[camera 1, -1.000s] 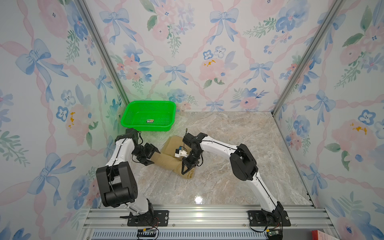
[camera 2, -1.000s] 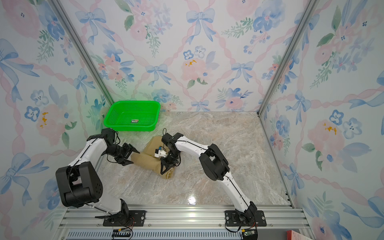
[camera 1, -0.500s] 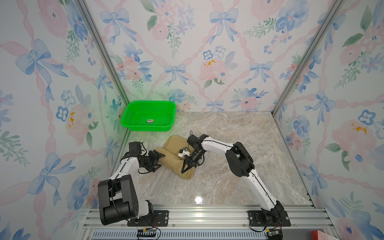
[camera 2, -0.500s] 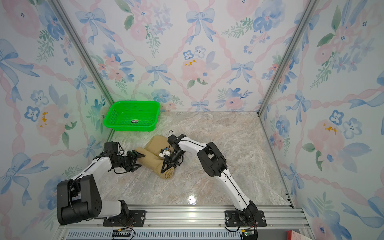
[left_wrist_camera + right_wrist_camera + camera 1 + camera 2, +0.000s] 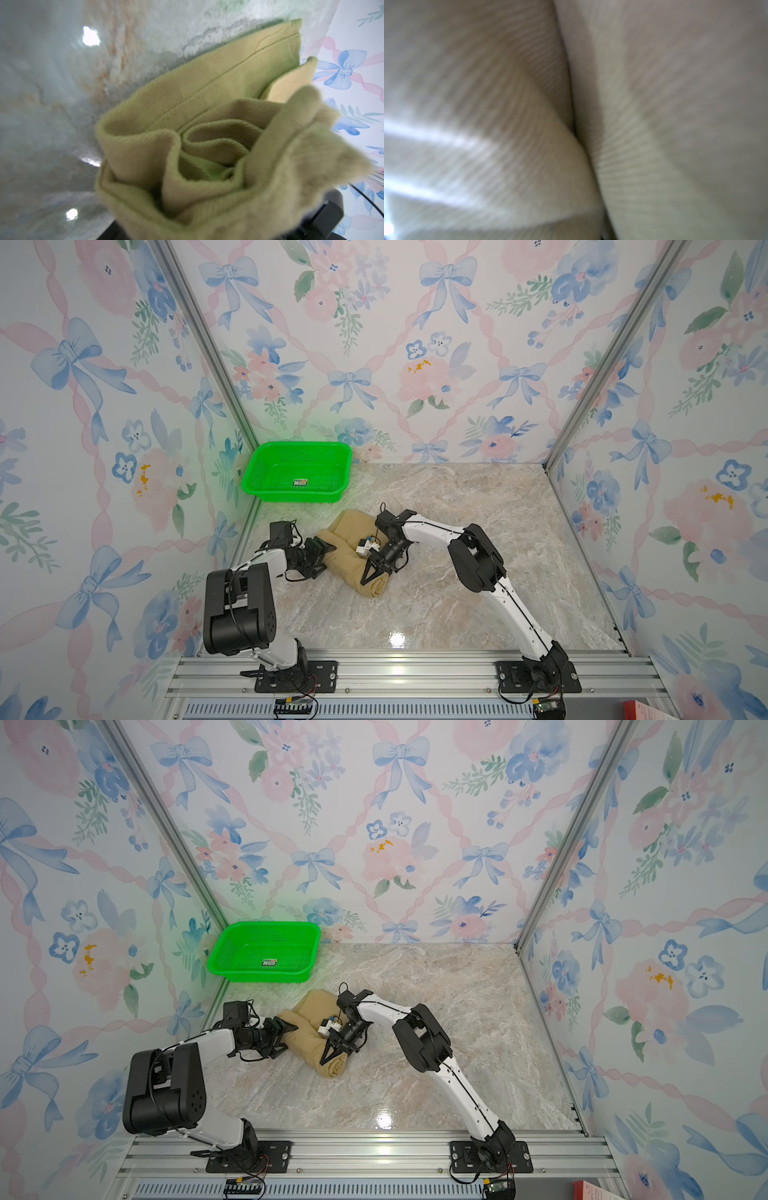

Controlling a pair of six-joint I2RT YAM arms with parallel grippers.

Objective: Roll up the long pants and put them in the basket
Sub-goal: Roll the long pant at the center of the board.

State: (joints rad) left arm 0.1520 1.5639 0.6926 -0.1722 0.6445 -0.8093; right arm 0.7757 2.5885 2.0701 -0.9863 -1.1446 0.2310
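As elbow point(image 5: 473, 556) crooks, right claw point(image 5: 365, 578) meets pants point(image 5: 347, 560)

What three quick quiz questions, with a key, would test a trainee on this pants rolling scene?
1. True or false: the long pants lie inside the green basket.
2. Which gripper faces the roll's layered end: A left, B right?
3. What fills the right wrist view?
Key: 1 false, they lie on the table; 2 A, the left gripper; 3 close, blurred tan cloth.
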